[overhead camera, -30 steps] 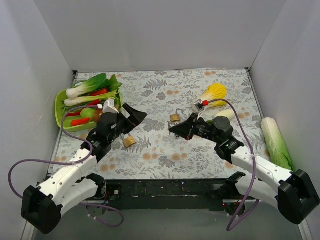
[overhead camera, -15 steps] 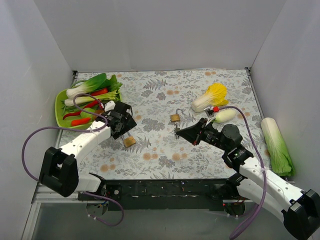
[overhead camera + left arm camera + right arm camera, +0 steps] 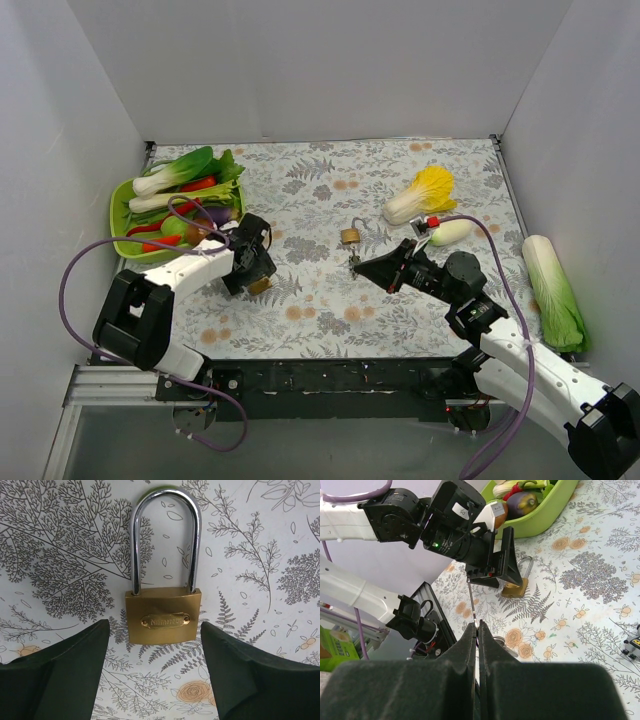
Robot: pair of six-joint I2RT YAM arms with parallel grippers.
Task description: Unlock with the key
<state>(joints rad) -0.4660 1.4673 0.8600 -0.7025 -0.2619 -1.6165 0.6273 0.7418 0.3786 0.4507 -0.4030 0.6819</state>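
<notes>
A brass padlock point(image 3: 163, 615) with a long steel shackle point(image 3: 165, 535) lies flat on the flowered cloth. My left gripper point(image 3: 155, 627) is open, and its dark fingers point(image 3: 75, 665) flank the lower part of the lock's body, with a gap on the left side. From above, this gripper point(image 3: 255, 272) sits over that padlock point(image 3: 262, 286). My right gripper point(image 3: 479, 626) is shut on the key point(image 3: 472, 602), whose thin blade points toward the left gripper. It hovers mid-table point(image 3: 356, 265), just below a second brass padlock point(image 3: 350, 236).
A green tray point(image 3: 118, 215) of vegetables stands at the far left, close behind the left arm. A yellow cabbage point(image 3: 425, 190), a small pale vegetable point(image 3: 450, 232) and a large cabbage point(image 3: 550, 290) lie on the right. White walls enclose the table.
My left gripper has swung down onto the padlock near the tray and its jaws have narrowed around it. The right gripper shifted slightly toward me with the key, then held still.
</notes>
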